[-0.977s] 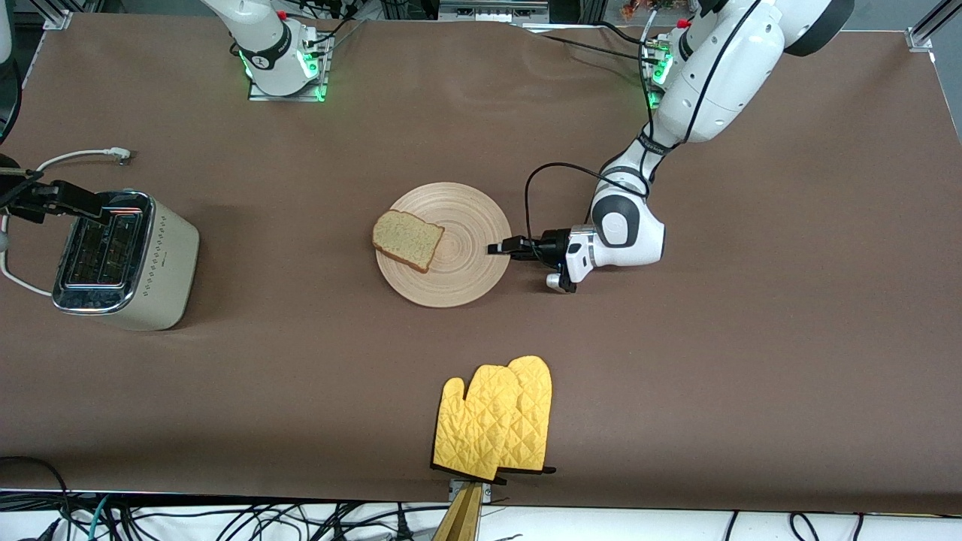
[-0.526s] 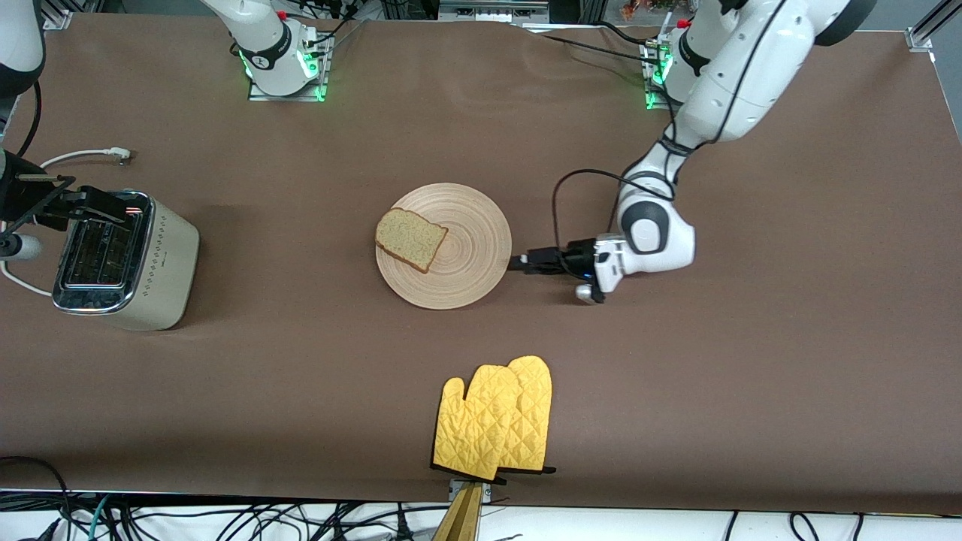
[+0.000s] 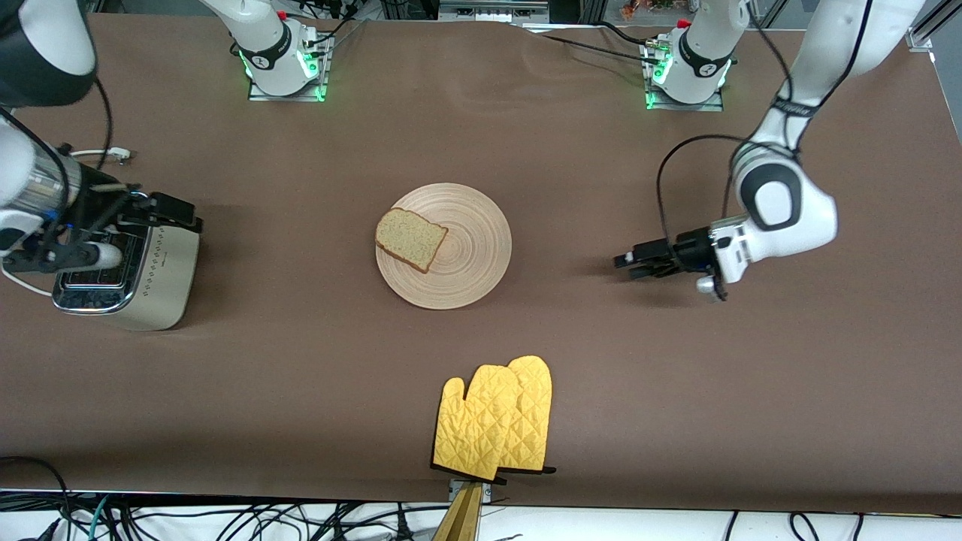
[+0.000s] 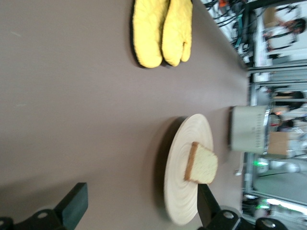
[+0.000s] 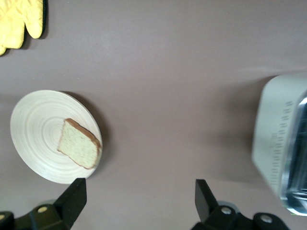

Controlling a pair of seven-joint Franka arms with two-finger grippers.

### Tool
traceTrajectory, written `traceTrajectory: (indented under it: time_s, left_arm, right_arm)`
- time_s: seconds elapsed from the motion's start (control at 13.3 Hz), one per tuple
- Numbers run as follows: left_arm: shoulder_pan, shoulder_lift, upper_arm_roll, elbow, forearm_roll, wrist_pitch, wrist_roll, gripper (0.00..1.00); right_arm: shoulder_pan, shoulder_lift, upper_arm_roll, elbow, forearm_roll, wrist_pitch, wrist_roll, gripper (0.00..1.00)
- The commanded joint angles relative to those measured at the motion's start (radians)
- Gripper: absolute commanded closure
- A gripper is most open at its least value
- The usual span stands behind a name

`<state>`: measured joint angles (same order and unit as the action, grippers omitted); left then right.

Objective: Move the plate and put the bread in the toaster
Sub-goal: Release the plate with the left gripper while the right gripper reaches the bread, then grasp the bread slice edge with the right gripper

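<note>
Wood, chrome, quilted cloth on a matt brown table

You have a pale wooden plate point(image 3: 466, 248) with a ringed grain and a dull, unvarnished look; on it the bread point(image 3: 409, 240) is porous and speckled with a darker crust. Your toaster point(image 3: 143, 274) has a satin cream body dotted with small marks and a mirror-bright chrome top. The yellow oven mitts point(image 3: 496, 421) are soft quilted cloth edged in black. The table cover point(image 3: 301, 376) is smooth, matt brown. Both arms wear glossy white plastic shells.

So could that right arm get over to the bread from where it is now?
Probably yes. The right gripper is open above the toaster, and only bare table lies between it and the bread, which sits uncovered on the plate.
</note>
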<state>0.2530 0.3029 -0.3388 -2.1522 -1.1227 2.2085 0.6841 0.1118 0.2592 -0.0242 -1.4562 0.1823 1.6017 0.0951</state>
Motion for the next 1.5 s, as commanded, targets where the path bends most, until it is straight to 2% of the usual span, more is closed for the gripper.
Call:
traceTrajectory:
  time_s: [0.0, 0.23, 0.38, 0.68, 0.83, 0.98, 1.05, 1.28, 1.43]
  left_arm:
    - [0.048, -0.158, -0.022, -0.048, 0.208, -0.076, -0.18, 0.0]
    - [0.034, -0.232, 0.03, -0.008, 0.464, -0.189, -0.342, 0.0]
    - [0.012, -0.258, 0.055, 0.059, 0.649, -0.289, -0.46, 0.0]
    - [-0.024, -0.271, 0.073, 0.286, 0.964, -0.603, -0.622, 0.0]
    - [-0.049, -0.271, 0.092, 0.381, 1.056, -0.706, -0.64, 0.0]
    - [-0.084, -0.259, 0.115, 0.484, 1.191, -0.734, -0.63, 0.0]
    - [-0.107, -0.248, 0.129, 0.509, 1.228, -0.734, -0.63, 0.0]
    - [-0.165, -0.228, 0.211, 0.57, 1.227, -0.733, -0.626, 0.0]
    - [-0.199, -0.228, 0.241, 0.595, 1.218, -0.736, -0.627, 0.0]
  right_arm:
    - [0.081, 0.017, -0.002, -0.057, 0.019, 0.087, 0.139, 0.0]
    - [0.144, 0.041, 0.0, -0.151, 0.035, 0.183, 0.324, 0.0]
    - [0.198, 0.043, 0.0, -0.222, 0.04, 0.25, 0.37, 0.0]
    - [0.233, 0.045, 0.026, -0.424, 0.042, 0.447, 0.457, 0.0]
    - [0.235, 0.061, 0.068, -0.479, 0.042, 0.512, 0.544, 0.0]
    - [0.236, 0.093, 0.105, -0.489, 0.042, 0.53, 0.604, 0.0]
    - [0.244, 0.104, 0.108, -0.489, 0.042, 0.537, 0.63, 0.0]
    - [0.275, 0.135, 0.109, -0.489, 0.042, 0.557, 0.682, 0.0]
    - [0.29, 0.144, 0.109, -0.512, 0.042, 0.575, 0.701, 0.0]
